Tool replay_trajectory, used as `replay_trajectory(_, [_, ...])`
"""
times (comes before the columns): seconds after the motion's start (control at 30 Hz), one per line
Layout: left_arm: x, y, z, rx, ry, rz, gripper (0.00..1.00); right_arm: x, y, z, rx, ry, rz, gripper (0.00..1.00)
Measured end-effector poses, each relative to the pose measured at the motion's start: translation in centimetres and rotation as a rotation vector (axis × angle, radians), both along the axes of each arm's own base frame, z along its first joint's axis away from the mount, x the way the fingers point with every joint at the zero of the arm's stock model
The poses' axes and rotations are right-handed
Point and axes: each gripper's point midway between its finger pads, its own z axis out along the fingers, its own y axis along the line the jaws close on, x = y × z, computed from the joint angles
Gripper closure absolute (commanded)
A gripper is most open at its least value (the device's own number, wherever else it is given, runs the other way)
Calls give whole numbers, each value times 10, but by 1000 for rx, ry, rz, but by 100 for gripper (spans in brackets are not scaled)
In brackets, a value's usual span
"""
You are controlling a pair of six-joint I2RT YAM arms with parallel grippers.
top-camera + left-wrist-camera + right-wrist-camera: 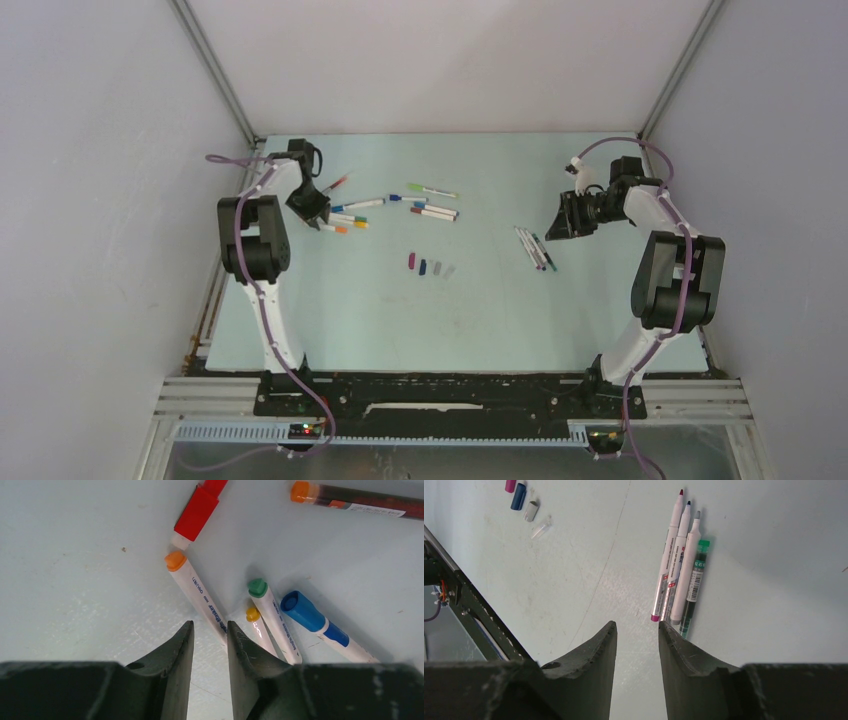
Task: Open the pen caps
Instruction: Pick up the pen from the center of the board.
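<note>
Several capped pens [345,215] lie at the far left, and more pens [432,203] lie at mid-table. My left gripper [315,215] hovers over the left cluster, open and empty. In the left wrist view its fingertips [210,630] sit just short of an orange-ended white pen [197,595], with a green-ended pen [275,625], a blue cap [302,611] and a red cap [196,512] nearby. My right gripper [558,225] is open and empty. Its tips [638,626] are beside three uncapped pens [674,560] and a green pen [694,585]. Loose caps [430,266] lie in a row.
The loose purple [510,485], blue [518,497] and grey [530,511] caps lie at the top left of the right wrist view. A dark-barrelled pen with an orange end [360,502] lies beyond the left cluster. The black table frame [469,605] runs along the near edge.
</note>
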Motion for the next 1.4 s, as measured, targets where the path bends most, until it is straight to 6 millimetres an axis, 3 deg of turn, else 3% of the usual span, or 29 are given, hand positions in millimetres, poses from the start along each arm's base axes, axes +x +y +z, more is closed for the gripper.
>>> replay_trajectory(0.73, [-19,3,-2,8,81,-85,62,-1,1,17,4,-40,5,60])
replay_trajectory(1.0, [-30,0,-8,-6,89,-133,79,-1,2,24,17,-58,4,60])
replay_trajectory(1.4, [-40,-1,-8,-3,50,-173,78,-2,0,29,23,-70,-2,60])
